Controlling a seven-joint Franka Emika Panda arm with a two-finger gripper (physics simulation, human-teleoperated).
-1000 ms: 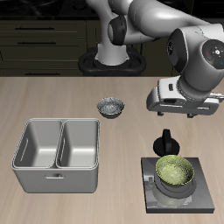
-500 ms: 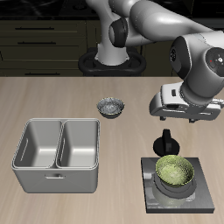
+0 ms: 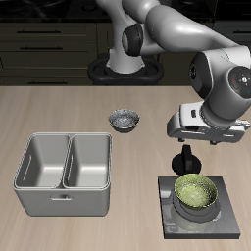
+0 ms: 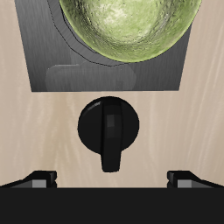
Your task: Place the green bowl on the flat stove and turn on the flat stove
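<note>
Olive-green, the bowl (image 3: pixel 195 192) already sits on the stove (image 3: pixel 222 218), so we judge placing done and the knob step in hand. From the front, our end effector (image 3: pixel 187 143) hangs empty just above the black knob (image 3: pixel 185 159), with the bowl beyond and below it.

At the wrist, the knob (image 4: pixel 108 129) lies between our spread fingertips (image 4: pixel 39 178), untouched, the bowl (image 4: pixel 129 24) past it. Next we should descend, close on the knob's ridge and twist.

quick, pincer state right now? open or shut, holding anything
Pincer: open and empty, fingers spread wide, above the black knob of the flat stove.
</note>
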